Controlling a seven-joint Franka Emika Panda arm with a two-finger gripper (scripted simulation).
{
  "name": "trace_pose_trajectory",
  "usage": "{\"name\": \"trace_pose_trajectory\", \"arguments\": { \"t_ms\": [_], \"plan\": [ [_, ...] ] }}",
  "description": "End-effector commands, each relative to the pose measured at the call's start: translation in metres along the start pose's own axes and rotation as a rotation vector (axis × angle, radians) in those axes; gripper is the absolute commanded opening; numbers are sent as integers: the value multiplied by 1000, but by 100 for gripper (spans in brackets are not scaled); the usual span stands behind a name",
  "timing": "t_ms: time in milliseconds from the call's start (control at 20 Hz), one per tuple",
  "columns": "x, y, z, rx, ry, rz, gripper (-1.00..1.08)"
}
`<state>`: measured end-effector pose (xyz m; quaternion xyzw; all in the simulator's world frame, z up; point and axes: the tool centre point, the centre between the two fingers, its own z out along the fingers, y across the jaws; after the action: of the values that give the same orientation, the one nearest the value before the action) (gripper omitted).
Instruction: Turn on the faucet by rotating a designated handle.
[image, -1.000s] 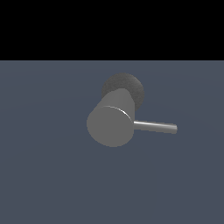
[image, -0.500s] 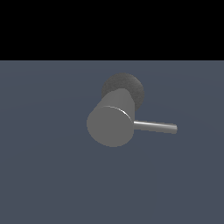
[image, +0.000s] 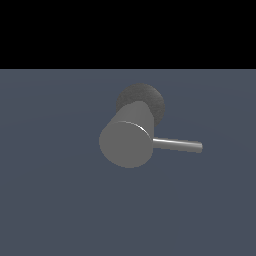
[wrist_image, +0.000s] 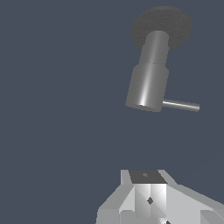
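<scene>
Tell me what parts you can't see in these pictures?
- End effector: the wrist view's edge cuts off its rear, but its fingers show; absent from the exterior view.
- Faucet: in the exterior view its cylinder covers part of the base.
- Handle: visible in both views, and it hasn't turned.

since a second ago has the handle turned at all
No. In the exterior view the handle still points toward that view's right from the faucet, same angle against the base.

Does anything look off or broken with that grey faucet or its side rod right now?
Nothing stands out. The faucet looks whole on its dark rounded base, and the handle sticks out straight toward the exterior view's right, unbent. The claw is only partly visible in the wrist view, well apart from the faucet; its jaws show at the bottom.
</scene>
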<state>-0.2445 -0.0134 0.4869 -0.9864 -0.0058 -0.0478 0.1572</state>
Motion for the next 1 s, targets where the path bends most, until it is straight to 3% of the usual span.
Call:
{"name": "trace_pose_trajectory", "arguments": {
  "t_ms": [0, 500, 950],
  "plan": [
    [2, -1, -8, 96, 43, -8, -100],
    [13, 7, -49, 510, 245, -25, -100],
    [24, 37, -88, 875, 438, 2, -100]
  ]
}}
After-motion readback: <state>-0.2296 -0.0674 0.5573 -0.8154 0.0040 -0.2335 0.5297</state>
